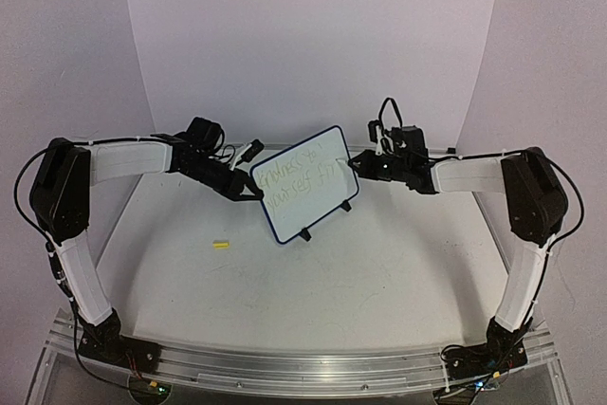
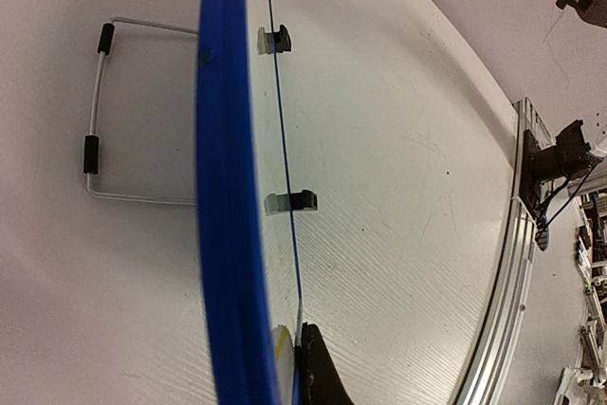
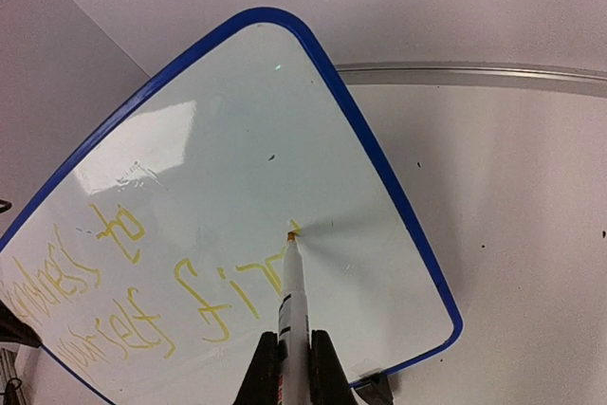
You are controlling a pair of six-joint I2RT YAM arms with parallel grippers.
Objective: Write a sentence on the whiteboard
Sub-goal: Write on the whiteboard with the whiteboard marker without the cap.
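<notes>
The whiteboard (image 1: 305,182) stands tilted on its wire stand (image 2: 95,120) and two black clip feet (image 2: 294,201) at mid table. My left gripper (image 1: 254,192) is shut on its left edge; the left wrist view shows the blue rim (image 2: 223,187) edge-on with one black finger (image 2: 322,377) pressed against it. My right gripper (image 3: 294,367) is shut on a white marker (image 3: 296,296), whose tip touches the board (image 3: 237,139) just right of the last letters. The sentence (image 3: 142,291) runs in two lines of faint yellow strokes.
A small yellow marker cap (image 1: 221,245) lies on the table left of the board. An aluminium rail (image 1: 303,362) runs along the near edge by both arm bases. White backdrop walls close in behind and at the sides.
</notes>
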